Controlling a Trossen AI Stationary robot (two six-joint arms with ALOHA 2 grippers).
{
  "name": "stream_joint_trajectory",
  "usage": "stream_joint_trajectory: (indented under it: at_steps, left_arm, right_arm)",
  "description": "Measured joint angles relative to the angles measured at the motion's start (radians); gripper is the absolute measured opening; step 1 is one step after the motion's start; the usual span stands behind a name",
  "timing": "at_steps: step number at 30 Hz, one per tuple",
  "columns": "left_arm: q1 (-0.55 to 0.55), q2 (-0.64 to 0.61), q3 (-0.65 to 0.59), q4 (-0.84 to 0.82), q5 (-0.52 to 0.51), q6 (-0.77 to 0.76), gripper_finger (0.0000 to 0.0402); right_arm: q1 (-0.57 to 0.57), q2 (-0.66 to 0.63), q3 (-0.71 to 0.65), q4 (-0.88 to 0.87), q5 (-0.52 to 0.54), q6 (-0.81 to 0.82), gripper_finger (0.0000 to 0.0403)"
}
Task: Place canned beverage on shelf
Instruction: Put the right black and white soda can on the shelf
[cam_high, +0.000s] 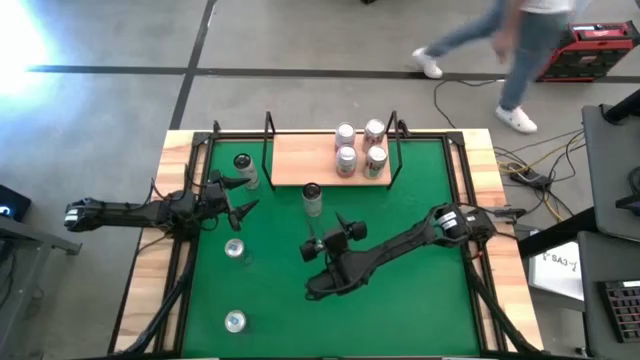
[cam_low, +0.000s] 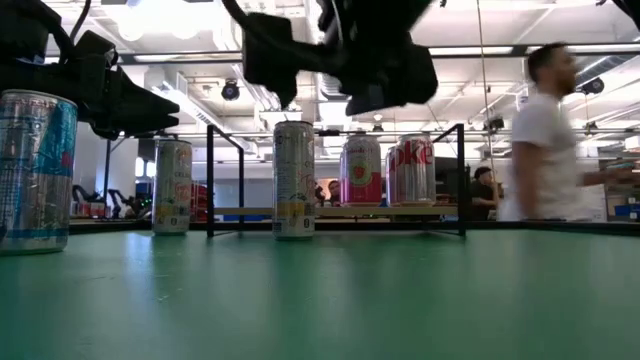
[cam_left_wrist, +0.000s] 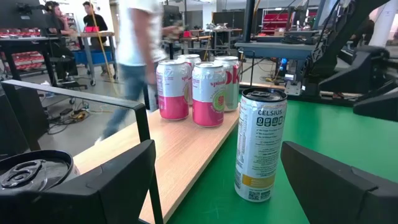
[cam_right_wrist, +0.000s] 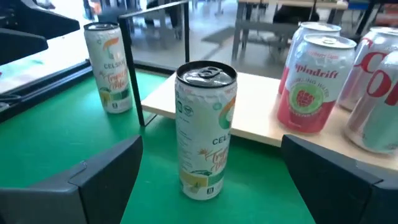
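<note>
A tall white Celsius can (cam_high: 312, 200) stands upright on the green mat, just in front of the shelf's (cam_high: 300, 160) near edge. My right gripper (cam_high: 325, 235) hovers open just on the near side of it. In the right wrist view the can (cam_right_wrist: 205, 130) stands in line with the gap between the fingers, touching neither. Several pink and white cans (cam_high: 360, 147) stand on the right half of the shelf. My left gripper (cam_high: 243, 197) waits open at the table's left, level, holding nothing.
Another Celsius can (cam_high: 243, 170) stands left of the shelf, close to my left gripper. Two more cans (cam_high: 234, 248) (cam_high: 235, 321) stand on the mat toward the near left. The shelf's black posts (cam_high: 268, 150) (cam_high: 397, 145) rise at its ends. A person (cam_low: 545, 130) walks beyond the table.
</note>
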Motion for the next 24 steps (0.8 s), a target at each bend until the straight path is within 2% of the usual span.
stream_joint_trajectory:
  at_steps: [6, 12, 24]
  left_arm:
    - [0.000, 0.000, 0.000, 0.000, 0.000, 0.000, 0.0332]
    - [0.000, 0.000, 0.000, 0.000, 0.000, 0.000, 0.0332]
    - [0.000, 0.000, 0.000, 0.000, 0.000, 0.000, 0.0332]
  right_arm:
    - [0.002, 0.000, -0.118, 0.022, 0.086, 0.171, 0.0374]
    - [0.004, 0.000, -0.199, 0.029, 0.238, 0.285, 0.0374]
    - [-0.005, 0.000, -0.306, 0.064, 0.259, 0.423, 0.0374]
